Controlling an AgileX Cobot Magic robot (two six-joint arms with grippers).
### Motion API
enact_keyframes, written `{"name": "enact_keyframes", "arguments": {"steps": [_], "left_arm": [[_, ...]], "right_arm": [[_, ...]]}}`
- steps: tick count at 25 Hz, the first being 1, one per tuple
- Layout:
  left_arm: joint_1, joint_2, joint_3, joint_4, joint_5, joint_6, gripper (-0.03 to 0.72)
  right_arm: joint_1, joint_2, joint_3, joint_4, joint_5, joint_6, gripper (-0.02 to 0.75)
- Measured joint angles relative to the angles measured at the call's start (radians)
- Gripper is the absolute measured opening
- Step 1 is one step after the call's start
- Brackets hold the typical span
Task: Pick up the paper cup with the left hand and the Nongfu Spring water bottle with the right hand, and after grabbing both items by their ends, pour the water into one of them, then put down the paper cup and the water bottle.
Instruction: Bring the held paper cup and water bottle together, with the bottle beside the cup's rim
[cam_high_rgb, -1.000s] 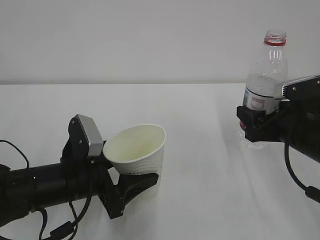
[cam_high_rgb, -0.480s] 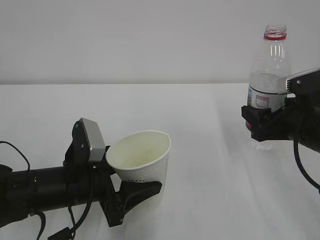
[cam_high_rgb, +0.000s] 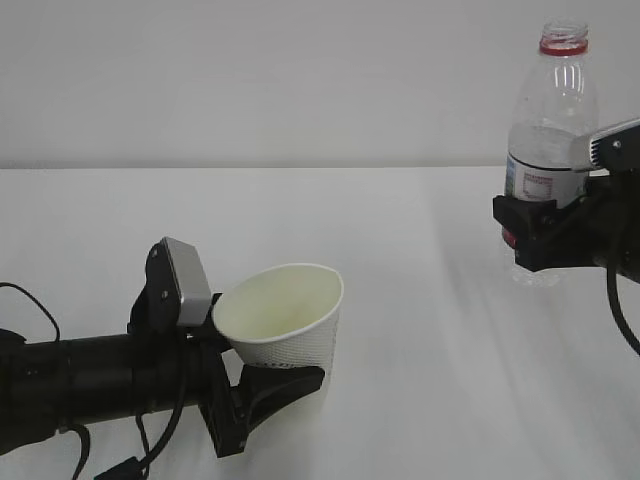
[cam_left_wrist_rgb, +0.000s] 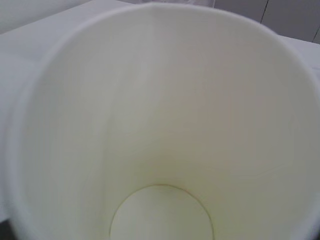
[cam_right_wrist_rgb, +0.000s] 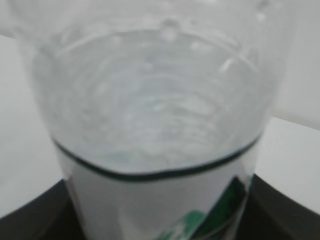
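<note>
My left gripper (cam_high_rgb: 275, 352) is shut on the base end of the paper cup (cam_high_rgb: 285, 315), low at the front left. The cup tilts, its cream mouth facing up and towards the camera. In the left wrist view the cup's inside (cam_left_wrist_rgb: 160, 115) fills the frame and looks dry; the jaws are hidden there. At the right edge my right gripper (cam_high_rgb: 540, 235) is shut on the lower part of the Nongfu Spring water bottle (cam_high_rgb: 550, 110), which stands upright, uncapped, just above the table. Water (cam_right_wrist_rgb: 150, 110) shows inside the bottle, with dark fingers (cam_right_wrist_rgb: 32, 215) at either side.
A white table (cam_high_rgb: 400, 300) runs back to a plain pale wall. The left arm (cam_high_rgb: 90, 385) lies low along the front left with looping black cables. The right arm (cam_high_rgb: 620, 250) enters from the right edge.
The right gripper has carried the bottle up and a little to the right. The left gripper with the cup shifted slightly down and right a second ago, then held still.
</note>
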Motion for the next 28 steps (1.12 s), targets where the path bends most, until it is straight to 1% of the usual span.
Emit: {"name": "enact_keyframes", "arguments": {"steps": [5,10,15,17,23,26,28], "left_arm": [[0.000,0.000,0.000,0.006,0.000,-0.002,0.530],[0.000,0.000,0.000,0.009,0.000,-0.002,0.530],[-0.002,0.000,0.000,0.037,0.000,-0.005,0.529],[-0.013,0.000,-0.002,0.036,0.000,-0.009,0.529],[-0.086,0.000,-0.018,0.025,0.000,-0.013,0.529],[-0.115,0.000,-0.044,-0.012,0.000,-0.013,0.529],[-0.118,0.000,-0.060,-0.036,0.000,-0.013,0.529]], "right_arm": [[0.000,-0.058,0.002,0.002,0.075,0.004,0.520],[0.000,-0.109,0.002,0.009,0.093,0.012,0.519],[0.000,-0.151,0.002,0.013,0.162,0.012,0.519],[0.000,-0.163,0.002,0.013,0.177,0.012,0.518],[0.000,-0.171,0.002,0.013,0.182,0.012,0.518],[0.000,-0.171,0.002,0.013,0.182,0.012,0.517],[0.000,-0.171,0.002,0.013,0.182,0.012,0.517]]}}
